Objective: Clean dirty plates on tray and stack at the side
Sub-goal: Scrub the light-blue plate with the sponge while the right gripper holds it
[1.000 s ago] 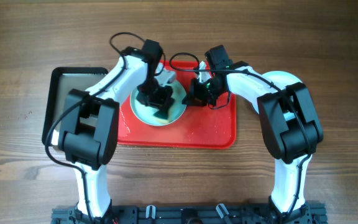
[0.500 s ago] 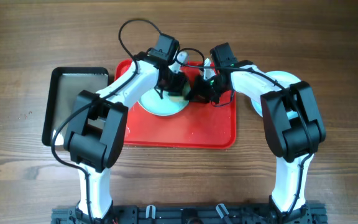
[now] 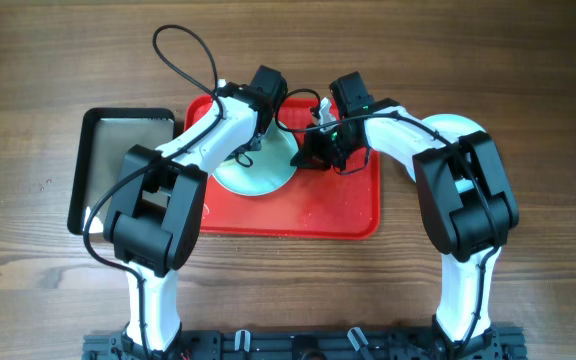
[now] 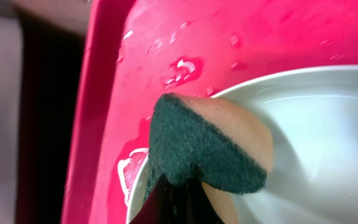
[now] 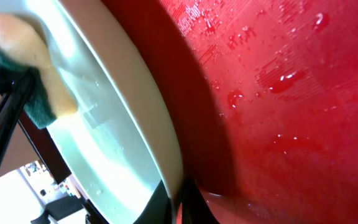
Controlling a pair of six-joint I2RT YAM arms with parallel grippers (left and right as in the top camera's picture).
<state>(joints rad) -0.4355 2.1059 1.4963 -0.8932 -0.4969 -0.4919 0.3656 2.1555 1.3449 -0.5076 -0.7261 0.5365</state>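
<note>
**View comparison, left to right.** The overhead view alone shows the black tray point(image 3: 96, 170) on the wooden tabletop point(image 3: 38, 290), just beside the left edge of the red tray point(image 3: 338, 215). It also shows a second pale plate point(image 3: 455, 122) off the tray at far right, mostly hidden under the right arm.

The left wrist view shows the sponge point(image 4: 210, 149) clearly. It has a dark green scouring face over a tan body, and it is clenched in the left gripper point(image 4: 174, 196) and pressed on the rim of the turquoise plate point(image 4: 316, 143).

The right wrist view alone shows that this plate is tilted, with one edge raised off the tray. The right gripper point(image 5: 178, 202) is clamped on the plate's rim. The sponge appears there only at the far edge.

**Change from earlier frames.**
- One second ago the left gripper sat over the middle of the plate.
- Half a second ago it was at the plate's upper right.
- It now works the upper left rim, nearer the tray's left wall.
- The left arm's cable loop has swung leftward.
- The right gripper has held its place on the rim throughout.

**Condition of items.**
- The plate lies in the left half of the red tray. It is pale turquoise and glossy, with water beads on its inner face.
- The tray's textured surface carries scattered droplets and small puddles.
</note>
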